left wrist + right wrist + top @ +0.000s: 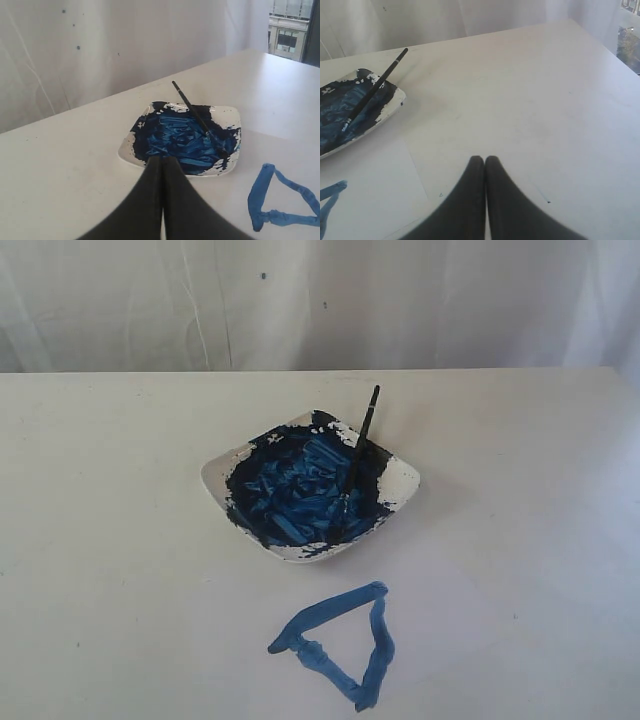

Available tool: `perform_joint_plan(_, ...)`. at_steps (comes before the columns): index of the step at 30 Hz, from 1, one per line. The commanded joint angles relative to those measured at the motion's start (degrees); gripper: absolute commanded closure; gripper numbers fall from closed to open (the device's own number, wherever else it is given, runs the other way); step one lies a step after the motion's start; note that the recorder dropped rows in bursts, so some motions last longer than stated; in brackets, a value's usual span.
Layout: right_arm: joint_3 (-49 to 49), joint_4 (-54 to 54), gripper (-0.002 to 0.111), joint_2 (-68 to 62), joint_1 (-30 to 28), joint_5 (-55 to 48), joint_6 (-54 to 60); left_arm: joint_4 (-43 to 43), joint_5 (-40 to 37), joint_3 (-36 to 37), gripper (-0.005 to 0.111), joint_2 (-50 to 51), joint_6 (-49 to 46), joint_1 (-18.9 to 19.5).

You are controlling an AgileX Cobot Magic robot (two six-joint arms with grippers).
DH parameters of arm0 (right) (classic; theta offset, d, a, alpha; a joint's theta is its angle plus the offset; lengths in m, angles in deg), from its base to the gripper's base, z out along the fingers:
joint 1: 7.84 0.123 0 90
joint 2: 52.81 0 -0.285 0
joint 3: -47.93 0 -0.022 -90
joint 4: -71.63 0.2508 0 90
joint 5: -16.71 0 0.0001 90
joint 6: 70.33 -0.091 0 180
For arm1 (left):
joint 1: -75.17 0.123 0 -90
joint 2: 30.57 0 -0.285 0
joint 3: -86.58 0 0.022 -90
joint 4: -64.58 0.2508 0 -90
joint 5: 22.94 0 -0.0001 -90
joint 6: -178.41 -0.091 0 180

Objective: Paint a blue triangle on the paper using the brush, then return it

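closing step: we are logging brush (358, 455) resting in dish (405, 480), blue triangle (330, 614) on paper (370, 175), left gripper (161, 159) and right gripper (484, 159) pinched shut, empty, best steering clear of likely wet paint.

I see a bright-blue, unevenly streaked triangle outline (330, 613) on cool white paper (450, 610), a black brush (366, 420), a white dish (402, 480) smeared dark blue, and a cream-white table (100, 490).

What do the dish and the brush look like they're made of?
The dish looks like glazed ceramic or hard plastic: smooth white rim, thin raised edge. The brush handle is thin, straight, black, probably painted wood or plastic; cannot tell which.
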Motion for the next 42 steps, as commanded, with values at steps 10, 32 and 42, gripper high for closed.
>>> perform_joint_plan(10, -0.31, 0.11, 0.108, 0.36, 0.4, 0.79, 0.25, 45.17, 5.06, 6.91, 0.107, -6.72, 51.29, -0.05)
perform_joint_plan(32, -0.31, 0.11, 0.108, 0.36, 0.4, 0.79, 0.25, 57.62, 2.41, 11.47, 0.107, -10.08, 61.82, -0.05)
perform_joint_plan(42, -0.31, 0.11, 0.108, 0.36, 0.4, 0.79, 0.25, 63.37, -3.39, 11.97, 0.107, -10.08, 67.65, -0.05)
